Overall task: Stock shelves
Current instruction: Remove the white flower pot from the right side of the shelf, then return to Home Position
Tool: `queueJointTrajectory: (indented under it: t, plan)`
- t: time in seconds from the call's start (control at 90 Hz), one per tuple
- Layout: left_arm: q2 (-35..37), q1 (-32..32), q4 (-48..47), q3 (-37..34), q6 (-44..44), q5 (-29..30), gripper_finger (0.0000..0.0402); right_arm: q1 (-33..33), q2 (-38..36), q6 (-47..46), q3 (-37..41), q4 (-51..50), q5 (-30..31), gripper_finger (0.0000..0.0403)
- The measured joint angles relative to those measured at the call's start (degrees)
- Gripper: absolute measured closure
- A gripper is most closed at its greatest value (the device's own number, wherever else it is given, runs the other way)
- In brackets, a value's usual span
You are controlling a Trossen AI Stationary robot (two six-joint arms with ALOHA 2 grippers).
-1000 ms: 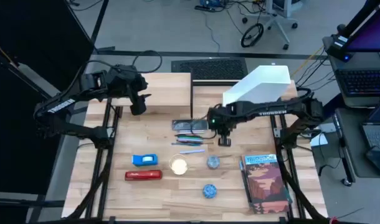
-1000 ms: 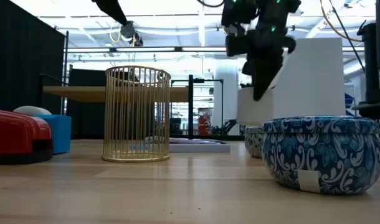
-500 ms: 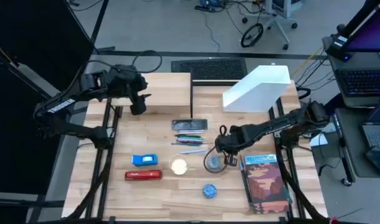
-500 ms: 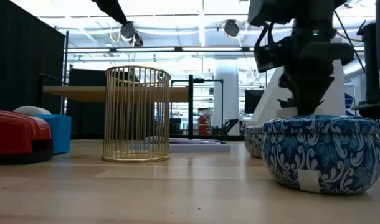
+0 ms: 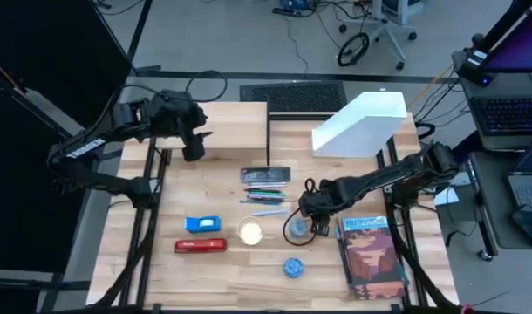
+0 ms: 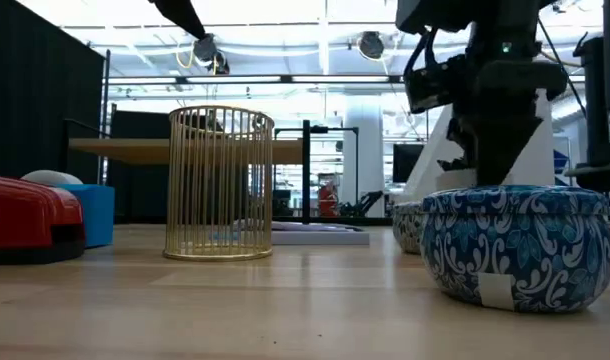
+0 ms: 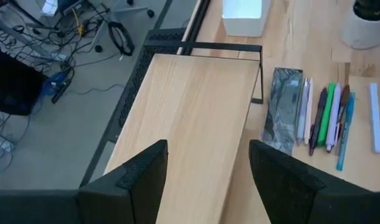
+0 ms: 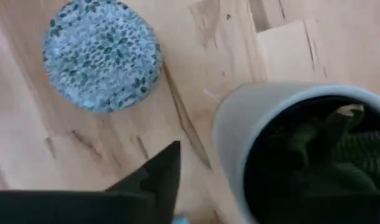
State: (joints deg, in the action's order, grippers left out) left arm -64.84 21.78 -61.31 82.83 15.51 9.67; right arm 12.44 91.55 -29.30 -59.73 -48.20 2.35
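The low wood shelf [image 5: 235, 122] on black legs stands at the far left, and the white file holder [image 5: 362, 126] at the far right. My left gripper [image 7: 209, 165] hovers open above the shelf's plank [image 7: 190, 118] with nothing between its fingers. My right gripper [image 5: 311, 220] is open and low at a grey pot [image 8: 240, 143] with a dark plant inside, which stands on the tabletop. One finger [image 8: 162, 171] stands outside the pot's wall with a gap. The other finger is lost in the pot's dark inside. A blue patterned tin [image 5: 292, 267] sits nearer the front edge. My right gripper is at the pot's rim [image 8: 230, 124] from above. The one finger that shows is clear of the wall. The other is hidden by the pot, so I cannot tell whether the gripper touches it.
Pens and a silver pouch [image 5: 266, 183] lie mid-table. A gold wire cup [image 5: 250, 232], a blue tape dispenser [image 5: 202, 224] and a red stapler [image 5: 201, 246] stand left of the pot. A book [image 5: 371, 257] lies at the near right.
My right gripper has carried the pot from beside the pens toward the table's near edge and set it down, then stayed nearly still for the last half second. The left arm has kept still.
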Motion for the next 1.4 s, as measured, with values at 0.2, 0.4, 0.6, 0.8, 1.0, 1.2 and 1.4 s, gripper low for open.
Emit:
queueJointTrajectory:
  t: [0.2, 0.4, 0.6, 0.8, 1.0, 1.2, 1.4]
  plan:
    - [0.0, 0.0, -0.01, 0.0, -0.02, 0.0, 0.0191, -0.74, -1.96, 5.24, -6.31, -5.34, -0.68, 0.0186]
    - [0.0, 0.0, 0.17, 0.0, -0.04, 0.0, 0.0192, -3.07, -2.2, 13.44, -15.32, -9.93, 0.15, 0.0184]
    - [0.0, 0.0, 0.34, 0.0, 0.94, -1.55, 0.0234, -9.07, -4.77, 18.49, -21.28, -9.85, 0.37, 0.0243]
    - [0.0, 0.11, 0.46, 0.0, 1.42, -2.38, 0.0327, -16.52, -14.27, 22.92, -18.16, -9.4, -4.6, 0.0353]
    - [0.0, 1.6, 0.84, 0.0, 2.01, -6.42, 0.0396, -23.09, -29.26, 22.78, -6.89, -1.15, -7.24, 0.0392]
    - [0.0, 3.2, 0.82, 0.0, 3.24, -8.17, 0.0391, -25.26, -46.59, 17.7, 10.44, 12.64, -6.9, 0.0397]
    - [0.02, 3.66, 0.84, 0.0, 2.84, -6.32, 0.0391, -24.99, -56.5, 10.97, 19.6, 15.42, -7.0, 0.0401]
